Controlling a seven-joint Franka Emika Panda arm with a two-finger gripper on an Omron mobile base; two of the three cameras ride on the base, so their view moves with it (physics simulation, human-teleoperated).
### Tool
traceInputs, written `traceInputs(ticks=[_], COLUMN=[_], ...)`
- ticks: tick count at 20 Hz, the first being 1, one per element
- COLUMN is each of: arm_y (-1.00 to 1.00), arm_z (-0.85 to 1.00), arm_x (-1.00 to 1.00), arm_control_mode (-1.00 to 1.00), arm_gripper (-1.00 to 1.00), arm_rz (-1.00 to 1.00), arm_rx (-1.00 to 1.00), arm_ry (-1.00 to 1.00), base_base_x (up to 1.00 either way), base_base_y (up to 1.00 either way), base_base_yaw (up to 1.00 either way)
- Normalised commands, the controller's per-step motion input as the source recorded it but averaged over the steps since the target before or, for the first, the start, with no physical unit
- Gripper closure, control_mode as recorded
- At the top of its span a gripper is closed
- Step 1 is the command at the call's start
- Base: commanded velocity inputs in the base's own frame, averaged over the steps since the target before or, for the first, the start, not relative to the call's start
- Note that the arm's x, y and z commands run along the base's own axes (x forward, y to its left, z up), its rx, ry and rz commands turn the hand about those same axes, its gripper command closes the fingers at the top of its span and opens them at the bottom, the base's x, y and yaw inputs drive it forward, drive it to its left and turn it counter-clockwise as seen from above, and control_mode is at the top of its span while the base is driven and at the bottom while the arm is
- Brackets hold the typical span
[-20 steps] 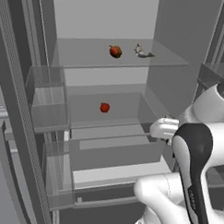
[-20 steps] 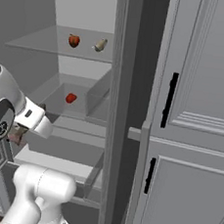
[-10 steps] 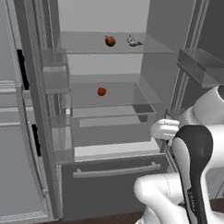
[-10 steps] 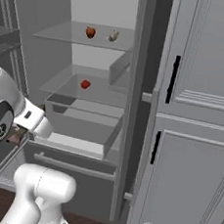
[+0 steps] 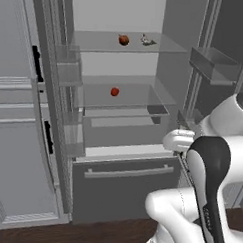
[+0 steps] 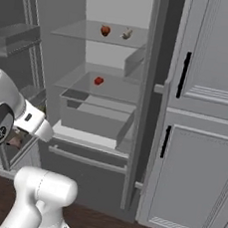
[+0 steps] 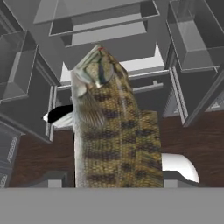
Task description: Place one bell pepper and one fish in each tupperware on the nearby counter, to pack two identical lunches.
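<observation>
My gripper is shut on a tan, dark-mottled fish that stands large in the hand view; the same fish peeks out under the hand in the right base view. The hand hangs low in front of the open fridge. On the fridge's top glass shelf lie a darker bell pepper and a second small fish, side by side. A bright red bell pepper sits on the shelf below. The tupperware and the counter are out of view.
A clear drawer sits pushed in under the lower shelf, above a grey freezer drawer. Door bins stick out at the right. Grey cabinet doors with black handles stand beside the fridge. Dark wooden floor lies below.
The whole picture has shifted: the base has backed away from the fridge, so the shelves look smaller and farther. The fish stays in the gripper.
</observation>
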Motion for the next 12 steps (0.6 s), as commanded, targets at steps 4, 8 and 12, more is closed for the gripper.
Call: traceInputs(ticks=[4,8,12], arm_y=[0.00,0.00,0.00], arm_z=[0.00,0.00,0.00], arm_x=[0.00,0.00,0.00], arm_control_mode=[1.00,1.00,1.00], arm_gripper=[1.00,1.00,1.00], arm_rz=[0.00,0.00,0.00], arm_rx=[0.00,0.00,0.00], arm_ry=[0.00,0.00,0.00], base_base_x=[-0.28,-0.14,-0.06], base_base_y=[0.34,0.57,0.83], base_base_yaw=[0.29,0.35,0.32])
